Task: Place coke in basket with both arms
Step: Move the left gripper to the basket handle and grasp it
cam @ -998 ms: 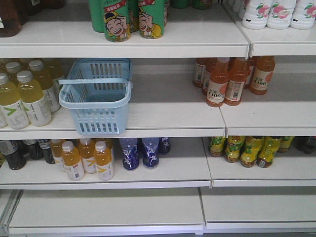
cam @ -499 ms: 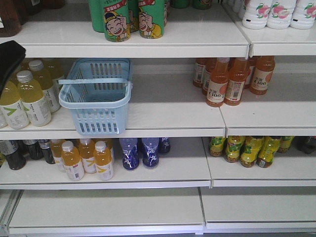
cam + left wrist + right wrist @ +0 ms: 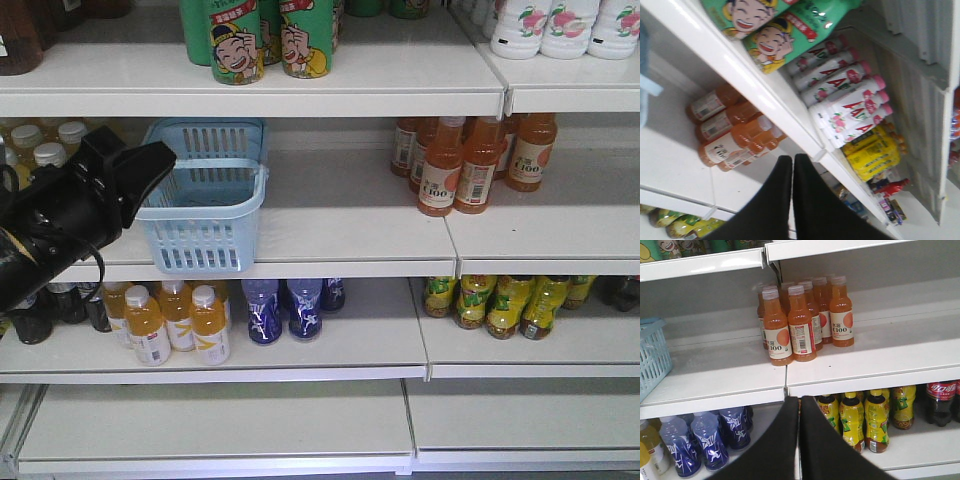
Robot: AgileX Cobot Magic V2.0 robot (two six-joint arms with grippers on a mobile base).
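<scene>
Left gripper: at the left rim of the basket, with my black arm behind it on the left. In the front view the tip overlaps the rim; I cannot confirm contact. The left wrist view shows its fingers pressed together, nothing between them.

Right gripper: fingers together with only a thin seam between them, holding nothing. It points at the near edge of the middle shelf, where two shelf boards join.

Basket: upright on the left part of the middle shelf, at its near edge. Its handle lies across the open top. Pale yellow bottles stand to its left, partly hidden by my arm. Orange bottles stand well apart to its right.

Coke: a dark bottle with a red label, on the lower shelf at the far right of the right wrist view, just right of the yellow-labelled bottles. It is well apart from the basket and from both grippers.
</scene>
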